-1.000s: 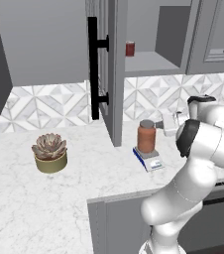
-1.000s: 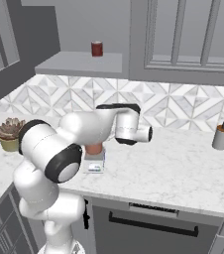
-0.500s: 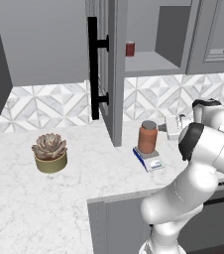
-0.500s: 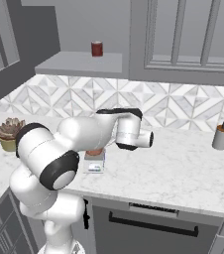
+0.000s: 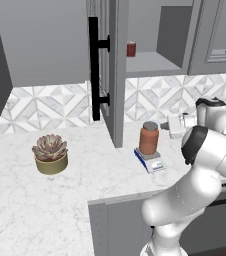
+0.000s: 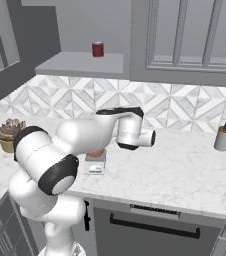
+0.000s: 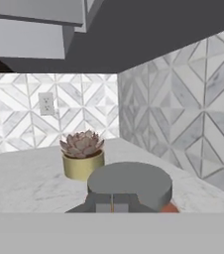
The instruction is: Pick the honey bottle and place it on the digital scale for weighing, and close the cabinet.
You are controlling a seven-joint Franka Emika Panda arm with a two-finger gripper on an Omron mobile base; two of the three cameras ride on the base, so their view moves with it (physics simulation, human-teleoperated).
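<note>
The translucent orange-brown honey bottle, cylindrical with a flat grey lid, stands upright on the small square digital scale on the marbled white worktop. Just right of it, the tool is closed, holding nothing. The panelled cabinet door stands open.

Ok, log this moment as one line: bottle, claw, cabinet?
honey bottle: upright on digital scale | claw: shut, empty, beside bottle lid | cabinet: door open
</note>
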